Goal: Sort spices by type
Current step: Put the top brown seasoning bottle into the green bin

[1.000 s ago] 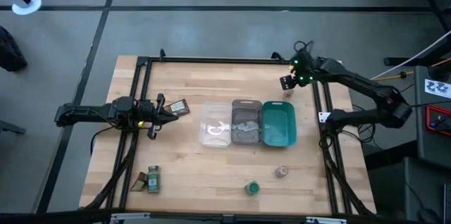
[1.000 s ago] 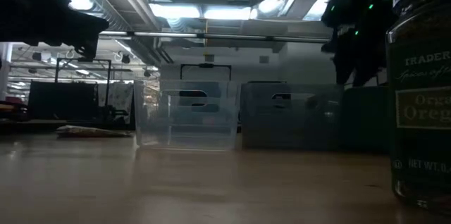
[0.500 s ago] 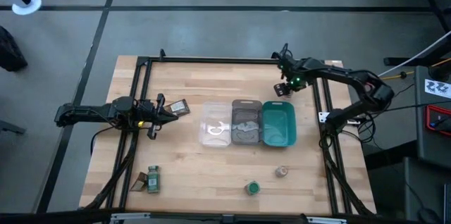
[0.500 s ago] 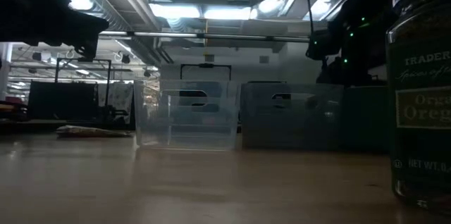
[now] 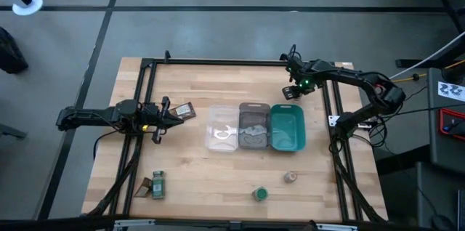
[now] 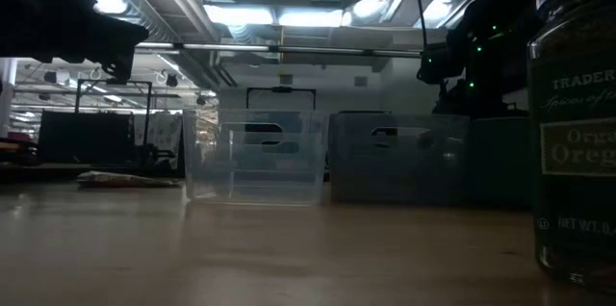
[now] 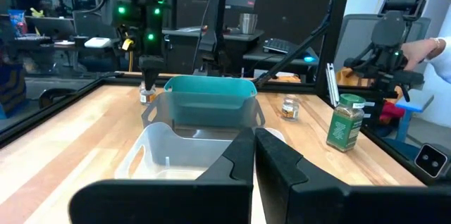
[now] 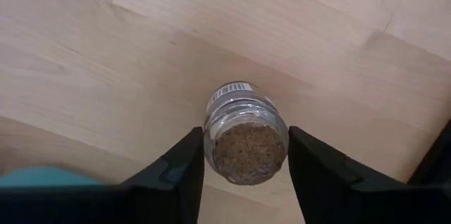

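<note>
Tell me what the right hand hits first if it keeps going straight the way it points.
The right hand points down at the table, with a small jar between its fingers, so the jar comes first, then the wood.
</note>
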You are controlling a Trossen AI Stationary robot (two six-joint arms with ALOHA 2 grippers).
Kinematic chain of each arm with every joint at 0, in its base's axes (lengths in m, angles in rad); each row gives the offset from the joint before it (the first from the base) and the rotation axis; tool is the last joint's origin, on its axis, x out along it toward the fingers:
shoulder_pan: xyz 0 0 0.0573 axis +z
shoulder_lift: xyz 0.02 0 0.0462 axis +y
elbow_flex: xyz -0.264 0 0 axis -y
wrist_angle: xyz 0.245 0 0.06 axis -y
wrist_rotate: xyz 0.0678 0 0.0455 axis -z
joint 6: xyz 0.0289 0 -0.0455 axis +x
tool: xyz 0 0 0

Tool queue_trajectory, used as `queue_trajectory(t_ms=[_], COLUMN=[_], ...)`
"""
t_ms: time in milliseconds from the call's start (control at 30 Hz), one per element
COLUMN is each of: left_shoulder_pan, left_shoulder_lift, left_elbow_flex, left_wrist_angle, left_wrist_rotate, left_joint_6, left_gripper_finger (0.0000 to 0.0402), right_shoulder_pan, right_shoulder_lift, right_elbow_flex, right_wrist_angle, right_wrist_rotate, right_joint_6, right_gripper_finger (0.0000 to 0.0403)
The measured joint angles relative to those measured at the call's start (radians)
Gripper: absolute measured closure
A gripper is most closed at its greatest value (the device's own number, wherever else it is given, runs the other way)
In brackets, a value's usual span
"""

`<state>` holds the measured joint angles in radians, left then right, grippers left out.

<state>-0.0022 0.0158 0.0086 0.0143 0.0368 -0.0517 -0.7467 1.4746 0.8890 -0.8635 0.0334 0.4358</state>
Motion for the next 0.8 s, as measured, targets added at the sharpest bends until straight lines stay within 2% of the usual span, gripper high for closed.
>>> queue_trajectory(t_ms=[233, 433, 567, 800], left_shoulder_pan=[0.0, 0.0, 0.0, 0.0], left_shoulder_lift=[0.0, 0.0, 0.0, 0.0], left_elbow_flex=[0.0, 0.0, 0.0, 0.0], left_wrist_angle=[0.0, 0.0, 0.0, 0.0], left_wrist_rotate=[0.0, 0.0, 0.0, 0.0], left_joint_6=[0.0, 0.0, 0.0, 0.0], left_gripper_finger=[0.0402, 0.0402, 0.0402, 0.0402], right_shoulder_pan=[0.0, 0.0, 0.0, 0.001], right_shoulder_lift=[0.002, 0.002, 0.002, 0.002], right_elbow_flex=[0.014, 0.11, 0.211, 0.41], right_wrist_angle=[0.006, 0.0, -0.039, -0.22], right_wrist_rotate=[-0.001, -0.038, -0.113, -0.335], right_joint_6=[-0.042, -0.06, -0.08, -0.134], right_gripper_finger=[0.0227, 0.0231, 0.0229, 0.0228])
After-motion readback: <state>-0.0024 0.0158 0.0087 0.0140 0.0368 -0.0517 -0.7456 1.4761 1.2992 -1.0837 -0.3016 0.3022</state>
